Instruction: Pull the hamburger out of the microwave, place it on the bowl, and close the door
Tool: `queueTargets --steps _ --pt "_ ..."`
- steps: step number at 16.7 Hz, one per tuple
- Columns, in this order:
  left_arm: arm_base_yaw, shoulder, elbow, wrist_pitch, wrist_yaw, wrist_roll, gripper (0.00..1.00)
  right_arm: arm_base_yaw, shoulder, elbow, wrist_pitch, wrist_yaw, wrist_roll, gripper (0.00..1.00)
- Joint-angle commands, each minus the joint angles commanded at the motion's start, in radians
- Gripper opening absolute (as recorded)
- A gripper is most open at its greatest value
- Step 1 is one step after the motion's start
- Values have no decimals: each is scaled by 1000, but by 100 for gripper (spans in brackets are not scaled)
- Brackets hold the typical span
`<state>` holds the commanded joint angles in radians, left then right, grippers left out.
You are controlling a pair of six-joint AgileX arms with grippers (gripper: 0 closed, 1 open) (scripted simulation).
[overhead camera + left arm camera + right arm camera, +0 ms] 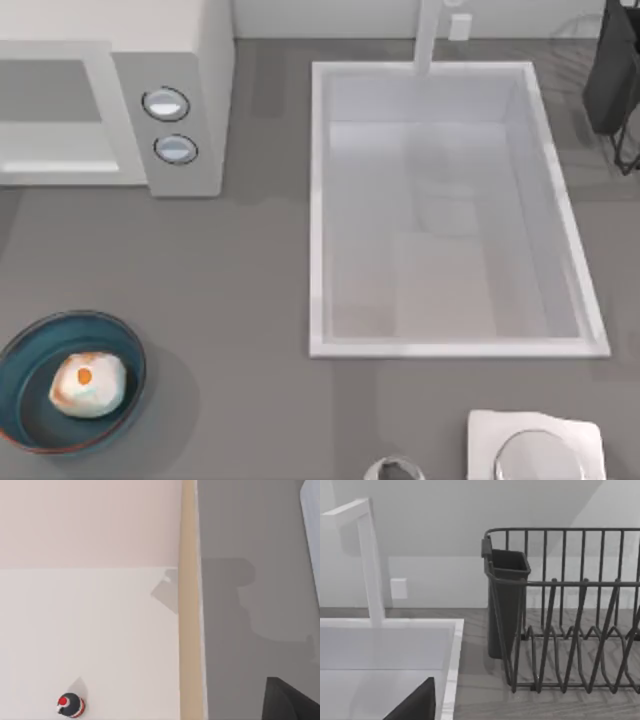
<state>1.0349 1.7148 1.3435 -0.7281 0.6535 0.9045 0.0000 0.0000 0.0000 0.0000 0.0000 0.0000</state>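
Observation:
The hamburger (88,385), a pale lump with orange patches, lies inside the teal bowl (22,352) at the table's front left. The microwave (190,60) stands at the back left with its two round knobs (166,104) facing forward. Left of the knobs its front looks open, showing a grey inside (45,90) over a pale floor. The door is out of view. A dark piece of my left gripper (292,702) hangs over the table. A dark piece of my right gripper (415,705) hangs above the sink, facing the dish rack.
A white sink (318,210) with a tap (428,35) fills the table's middle. A dark wire dish rack (570,630) with a cup holder stands at the back right. A white square plate (485,435) with a silver disc lies front right, a small silver thing (393,468) beside it.

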Motion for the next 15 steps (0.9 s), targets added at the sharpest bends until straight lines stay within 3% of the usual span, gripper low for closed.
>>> queueTargets --steps 8,15 --pt "6 29 13 -11 15 14 0 0 0 0 0 0 0 100" --pt "12 121 -181 285 18 19 0 0 0 0 0 0 0 100"
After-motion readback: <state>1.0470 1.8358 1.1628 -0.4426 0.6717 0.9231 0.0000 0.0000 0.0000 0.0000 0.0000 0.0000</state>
